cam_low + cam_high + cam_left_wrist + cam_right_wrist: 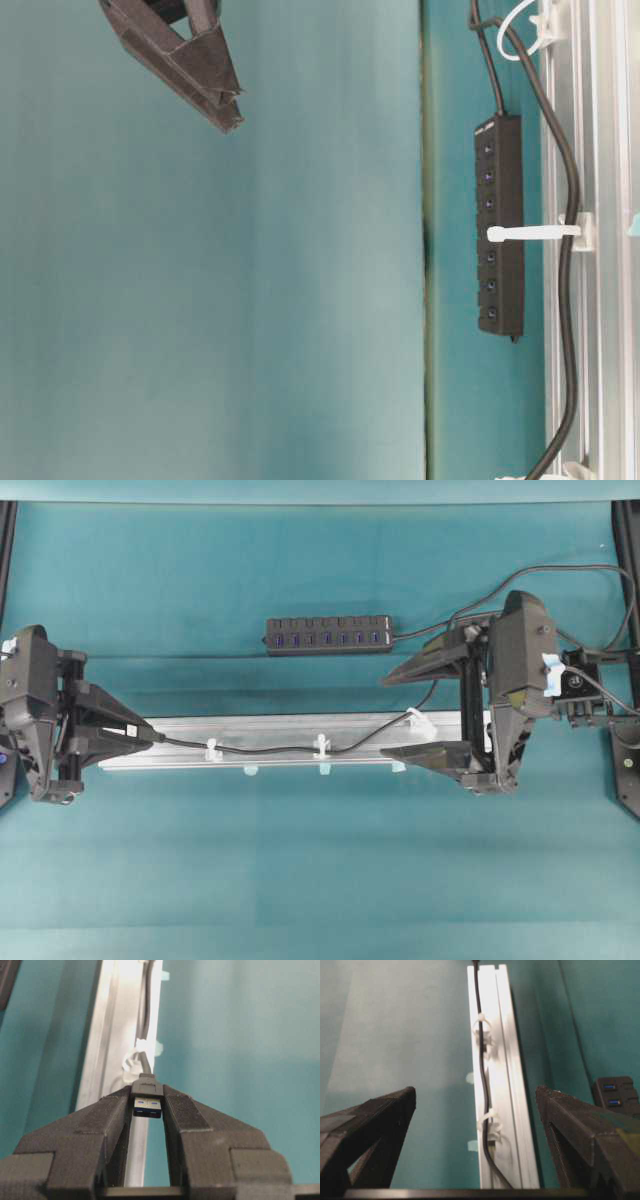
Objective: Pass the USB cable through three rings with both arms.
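Basically, my left end effector [147,1105] was clamped narrow on the plug of the USB cable [290,748], blue tongue facing the wrist camera, fingers [187,1112] pressing both sides of the plug. It sat at the left end of the rail [280,725], fingertips pointing along it toward the right. My right end effector [405,712] was spread wide, holding nothing, one finger on the hub side and one on the near side of the rail's right end, straddling the third ring [418,723].

Cable ran from the plug through the first ring [212,749] and the middle ring [321,746], then up through the third ring and away behind my right arm. It lay slack and wavy on the rail between rings. Rail lay lengthwise on the teal worktop [320,870]. Black multi-port hub [328,635] with blue sockets sat beyond the rail, apart from it, its own lead going right. Pale blue tabs [250,770] stuck out from the rail's near edge.

Both arms were low, right wrist higher than the left, facing each other along the rail.
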